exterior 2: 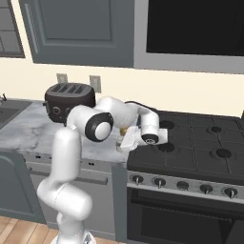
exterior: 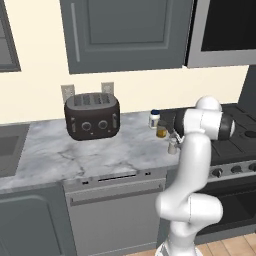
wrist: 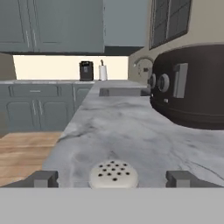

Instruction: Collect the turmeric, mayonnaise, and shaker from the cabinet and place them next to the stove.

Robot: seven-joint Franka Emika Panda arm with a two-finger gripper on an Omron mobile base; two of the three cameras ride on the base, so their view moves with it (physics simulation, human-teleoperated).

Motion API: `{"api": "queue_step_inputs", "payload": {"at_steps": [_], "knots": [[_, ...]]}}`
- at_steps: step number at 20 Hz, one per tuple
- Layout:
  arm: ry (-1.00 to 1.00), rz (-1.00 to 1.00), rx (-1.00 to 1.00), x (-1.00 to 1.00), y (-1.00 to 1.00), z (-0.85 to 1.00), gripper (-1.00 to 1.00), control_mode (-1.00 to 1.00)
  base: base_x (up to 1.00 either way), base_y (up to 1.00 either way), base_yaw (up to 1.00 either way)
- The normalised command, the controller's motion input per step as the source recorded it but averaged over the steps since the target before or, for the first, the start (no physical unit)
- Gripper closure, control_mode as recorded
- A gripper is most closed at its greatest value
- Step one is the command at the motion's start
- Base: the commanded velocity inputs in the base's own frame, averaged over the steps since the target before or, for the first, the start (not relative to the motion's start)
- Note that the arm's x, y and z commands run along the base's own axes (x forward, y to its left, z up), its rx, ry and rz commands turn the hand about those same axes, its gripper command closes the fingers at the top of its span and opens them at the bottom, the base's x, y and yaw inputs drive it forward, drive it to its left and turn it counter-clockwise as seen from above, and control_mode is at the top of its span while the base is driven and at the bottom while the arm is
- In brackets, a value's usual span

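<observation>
Shaker set down beside the stove (exterior: 240, 131)
Gripper (wrist: 113, 178) released — fingertips (wrist: 43, 178) spread either side of the shaker (wrist: 113, 174), mayonnaise (exterior: 155, 118) and turmeric (exterior: 161, 130) just beyond

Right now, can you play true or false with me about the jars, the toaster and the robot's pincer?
1. The mayonnaise stands on the counter near the stove. True.
2. The toaster lies on its side. False: it stands upright.
3. The pincer is open, with the shaker between its fingertips. True.
4. The turmeric sits on top of the toaster. False: it stands on the counter beside the mayonnaise.
5. The cabinet door hangs open. False: it is closed.
</observation>
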Motion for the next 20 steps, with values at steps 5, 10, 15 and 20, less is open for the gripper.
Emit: {"api": "queue_step_inputs", "payload": {"at_steps": [5,10,15,20], "knots": [[-0.07,0.0,0.0,-0.28,-0.1,0.67,-1.0,-1.0,0.0,0.0,0.0],[-0.08,0.0,0.0,-0.57,-0.02,0.71,-1.0,-1.0,0.0,0.0,0.0],[-0.05,-0.01,0.0,-0.84,0.16,0.61,-1.0,-1.0,0.0,0.0,0.0],[-0.01,-0.05,0.0,-0.86,0.49,0.57,-1.0,-1.0,0.0,0.0,0.0]]}}
